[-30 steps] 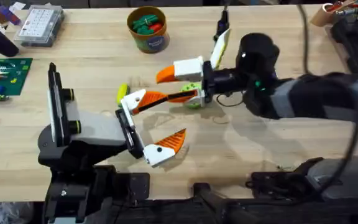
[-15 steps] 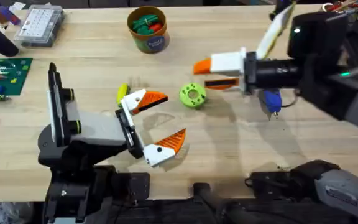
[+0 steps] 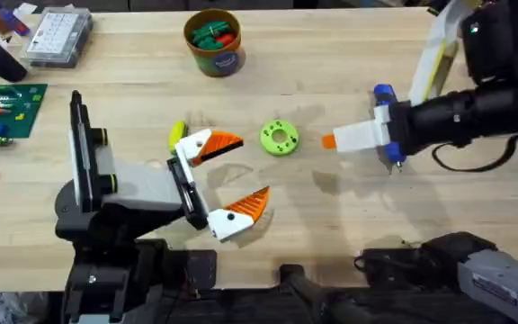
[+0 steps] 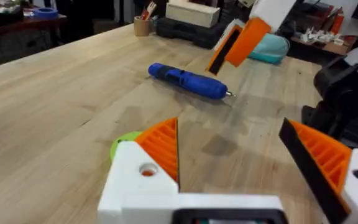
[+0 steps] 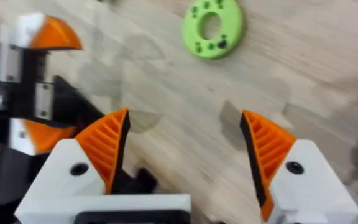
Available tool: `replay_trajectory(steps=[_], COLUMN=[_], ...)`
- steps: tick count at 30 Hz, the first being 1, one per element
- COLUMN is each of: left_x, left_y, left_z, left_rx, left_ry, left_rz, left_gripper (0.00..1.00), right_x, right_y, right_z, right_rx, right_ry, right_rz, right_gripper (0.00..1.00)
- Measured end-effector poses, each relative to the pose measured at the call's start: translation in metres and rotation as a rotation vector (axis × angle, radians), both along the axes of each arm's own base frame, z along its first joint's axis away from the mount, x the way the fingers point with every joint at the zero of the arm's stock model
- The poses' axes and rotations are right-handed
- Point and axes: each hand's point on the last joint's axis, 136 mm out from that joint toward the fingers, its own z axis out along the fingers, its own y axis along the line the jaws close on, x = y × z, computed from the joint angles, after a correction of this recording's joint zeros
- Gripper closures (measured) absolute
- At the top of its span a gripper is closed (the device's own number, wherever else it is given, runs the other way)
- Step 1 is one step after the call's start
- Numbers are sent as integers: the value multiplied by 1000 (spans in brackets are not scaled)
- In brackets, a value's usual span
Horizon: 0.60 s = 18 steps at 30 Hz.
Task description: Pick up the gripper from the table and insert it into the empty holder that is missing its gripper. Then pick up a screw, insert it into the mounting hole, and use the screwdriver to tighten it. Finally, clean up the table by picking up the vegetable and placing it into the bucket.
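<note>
Wooden tabletop shows the holder already carrying both orange fingers, gripper seated, while the right gripper hovers wide and empty by the green vegetable ring, bucket far off, screwdriver lying idle.

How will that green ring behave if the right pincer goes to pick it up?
The green ring lies flat, so it probably won't roll. It looks like hard moulded plastic, likely stiff and light. Low on the smooth table, it may skid if nudged by the open right pincer.
</note>
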Motion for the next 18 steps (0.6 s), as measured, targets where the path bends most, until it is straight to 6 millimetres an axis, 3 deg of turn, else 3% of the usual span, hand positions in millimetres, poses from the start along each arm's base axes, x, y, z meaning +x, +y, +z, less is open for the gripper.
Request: replay_trajectory(steps=[5,12,18], left_x=[0,0,0], left_y=[0,0,0], left_z=[0,0,0], left_rx=[0,0,0], left_ry=[0,0,0], left_rz=[0,0,0], left_gripper=[13,13,15], right_x=[3,-15,-10], right_y=[-10,9,19], right_z=[-5,-11,-18], right_rx=[-117,-228,-344], right_ry=[-71,-140,-128], right_rz=[50,249,314], right_gripper=[5,5,5])
